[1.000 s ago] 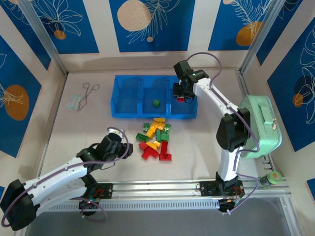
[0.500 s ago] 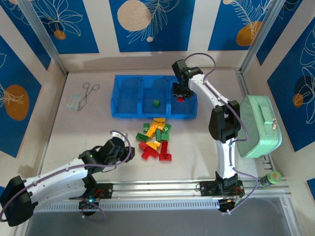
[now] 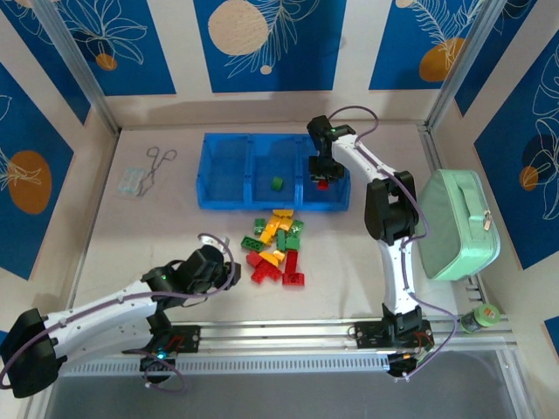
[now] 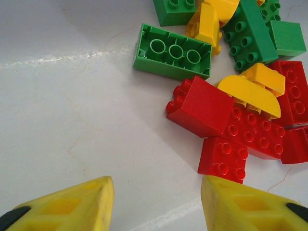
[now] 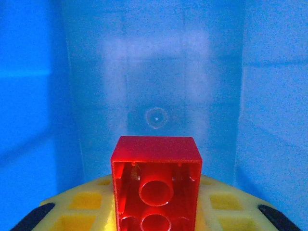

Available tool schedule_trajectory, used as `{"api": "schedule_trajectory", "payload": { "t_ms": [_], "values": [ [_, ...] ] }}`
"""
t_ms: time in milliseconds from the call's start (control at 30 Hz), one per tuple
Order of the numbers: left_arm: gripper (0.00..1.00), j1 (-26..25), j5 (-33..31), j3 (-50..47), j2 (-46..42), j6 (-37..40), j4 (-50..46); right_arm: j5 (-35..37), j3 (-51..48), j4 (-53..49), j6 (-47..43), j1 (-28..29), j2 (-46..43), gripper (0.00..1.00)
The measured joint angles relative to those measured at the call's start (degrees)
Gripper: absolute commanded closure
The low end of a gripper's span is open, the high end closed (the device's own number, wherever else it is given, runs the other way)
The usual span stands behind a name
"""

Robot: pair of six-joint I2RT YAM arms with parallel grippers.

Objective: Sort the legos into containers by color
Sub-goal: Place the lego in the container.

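Now, with the right hand (image 3: pixel 320 177) clamped on a red brick (image 5: pixel 156 185) over the right compartment (image 3: pixel 339 197) of the blue tray (image 3: pixel 225 206), lower slightly, centre between walls, then release. Hold the left hand (image 4: pixel 156 202), half-spread and empty, near the pile (image 3: pixel 278 251) on the bench (image 3: pixel 131 253).

Right gripper (image 5: pixel 156 214) clamps a red lego (image 5: pixel 156 180) over a blue container (image 5: pixel 159 72).

Arm stretched far, the right tool (image 3: pixel 321 178) clamps a red lego (image 5: pixel 155 159) over the tray (image 3: pixel 227 202); the left tool (image 4: pixel 156 202) hangs parted, well short of it.
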Motion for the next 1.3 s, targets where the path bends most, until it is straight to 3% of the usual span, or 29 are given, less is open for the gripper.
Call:
{"api": "schedule_trajectory", "payload": {
  "t_ms": [500, 667, 933, 1100, 1300],
  "values": [
    [0.48, -2.1, -1.6, 1.1, 1.8, 0.0, 0.0, -0.6, 8.4, -0.9, 0.0, -0.1, 6.9, 0.64],
    [0.47, -2.5, -2.0, 1.5, 2.2, 0.0, -0.1, -0.6, 8.7, -1.8, -0.3, 0.0, 7.3, 0.39],
    [0.43, -4.0, -2.4, 4.9, 5.3, 1.1, -0.3, 2.7, 8.9, -3.9, -0.4, 1.2, 6.6, 0.33],
    [0.42, -5.5, -2.3, 6.9, 9.1, 2.2, -0.2, 5.0, 5.6, -4.3, -0.4, 2.6, -0.8, 0.31],
    [0.42, -7.8, -1.1, 8.7, 16.3, 3.5, 1.0, 7.2, -3.1, -1.5, -0.4, 5.8, -17.8, 0.31]
  ]
}}
